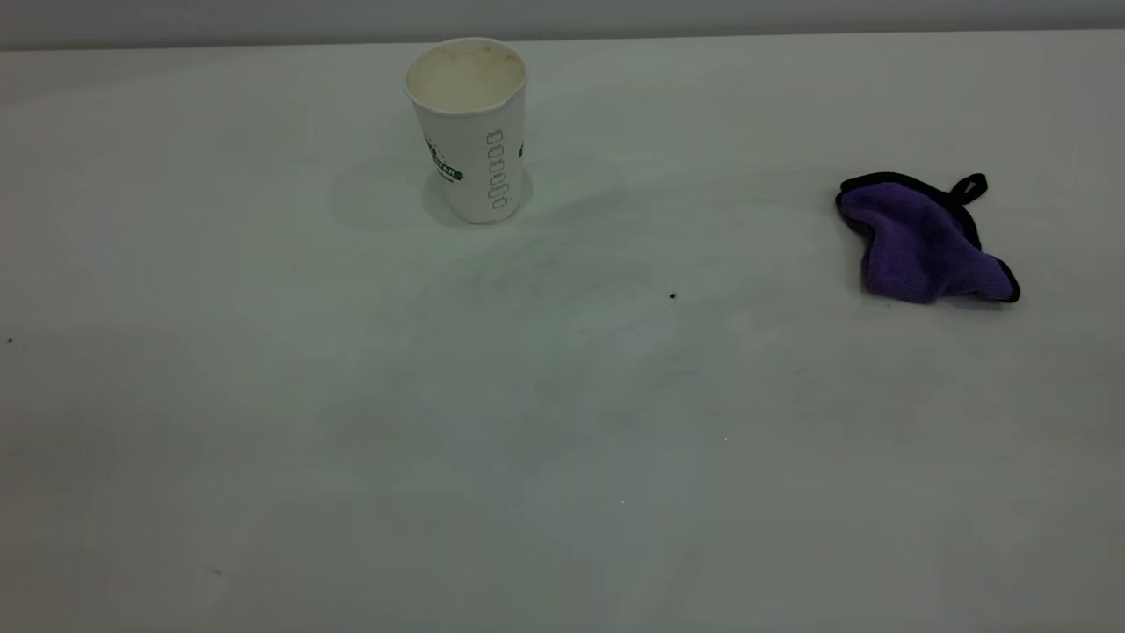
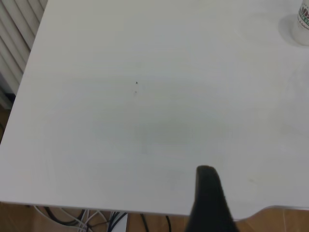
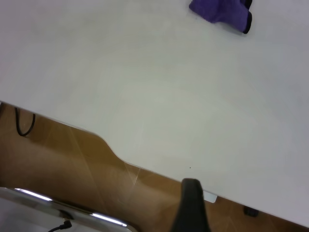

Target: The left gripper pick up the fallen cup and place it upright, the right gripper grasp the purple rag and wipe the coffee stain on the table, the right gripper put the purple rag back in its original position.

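The cup (image 1: 468, 132) stands upright on the table (image 1: 562, 457) at the far left-centre, mouth up; its edge also shows in the left wrist view (image 2: 303, 24). The purple rag (image 1: 923, 239) lies crumpled at the far right, its black loop toward the back; it also shows in the right wrist view (image 3: 222, 13). No coffee stain shows; only a tiny black speck (image 1: 672, 296) lies between cup and rag. Neither gripper is in the exterior view. A dark part of my left gripper (image 2: 208, 203) hangs over the table's near edge, far from the cup. A dark part of my right gripper (image 3: 191, 208) hangs off the table's edge, far from the rag.
The table's near edge (image 2: 145, 211) with a rounded notch (image 3: 108, 145) borders a brown wooden floor (image 3: 58, 154). Cables (image 2: 87, 220) hang below the edge. A white radiator-like panel (image 2: 12, 43) stands beside the table.
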Controlling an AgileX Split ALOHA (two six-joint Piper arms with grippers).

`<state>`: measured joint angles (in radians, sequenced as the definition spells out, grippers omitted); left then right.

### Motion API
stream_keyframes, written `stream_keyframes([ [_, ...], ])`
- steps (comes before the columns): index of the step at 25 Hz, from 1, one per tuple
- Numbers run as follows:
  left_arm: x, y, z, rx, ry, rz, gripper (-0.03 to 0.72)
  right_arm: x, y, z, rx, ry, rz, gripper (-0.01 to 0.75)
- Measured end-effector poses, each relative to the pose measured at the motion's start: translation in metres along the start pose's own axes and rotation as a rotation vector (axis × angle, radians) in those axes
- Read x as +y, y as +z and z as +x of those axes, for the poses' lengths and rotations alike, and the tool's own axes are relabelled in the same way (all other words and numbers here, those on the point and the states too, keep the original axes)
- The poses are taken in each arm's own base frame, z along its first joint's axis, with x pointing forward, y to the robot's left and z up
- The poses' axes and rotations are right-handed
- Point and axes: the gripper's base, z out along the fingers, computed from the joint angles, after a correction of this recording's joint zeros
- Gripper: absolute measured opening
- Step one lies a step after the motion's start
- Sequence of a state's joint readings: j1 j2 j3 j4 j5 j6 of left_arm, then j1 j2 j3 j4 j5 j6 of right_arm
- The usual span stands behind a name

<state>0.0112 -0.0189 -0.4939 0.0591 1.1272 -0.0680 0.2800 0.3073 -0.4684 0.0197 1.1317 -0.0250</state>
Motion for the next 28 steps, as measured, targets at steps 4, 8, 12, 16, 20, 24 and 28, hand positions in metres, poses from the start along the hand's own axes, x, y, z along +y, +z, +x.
stream_keyframes([
  [4, 0.0, 0.0, 0.0, 0.0, 0.0, 0.0, 0.569, -0.001, -0.001, 0.0, -0.005, 0.007, 0.009, 0.657],
  [8, 0.0, 0.0, 0.0, 0.0, 0.0, 0.0, 0.569, -0.003, -0.006, 0.005, -0.056, 0.083, 0.077, 0.655],
  [12, 0.0, 0.0, 0.0, 0.0, 0.0, 0.0, 0.569, -0.003, -0.017, 0.014, -0.16, 0.15, 0.153, 0.649],
  [16, 0.0, 0.0, 0.0, 0.0, 0.0, 0.0, 0.569, 0.0, -0.027, 0.025, -0.26, 0.173, 0.197, 0.641],
  [20, 0.0, 0.0, 0.0, 0.0, 0.0, 0.0, 0.569, 0.003, -0.032, 0.031, -0.317, 0.172, 0.209, 0.637],
  [24, 0.0, 0.0, 0.0, 0.0, 0.0, 0.0, 0.569, 0.003, -0.032, 0.031, -0.317, 0.172, 0.209, 0.625],
  [28, 0.0, 0.0, 0.0, 0.0, 0.0, 0.0, 0.569, 0.003, -0.032, 0.031, -0.317, 0.172, 0.209, 0.609],
])
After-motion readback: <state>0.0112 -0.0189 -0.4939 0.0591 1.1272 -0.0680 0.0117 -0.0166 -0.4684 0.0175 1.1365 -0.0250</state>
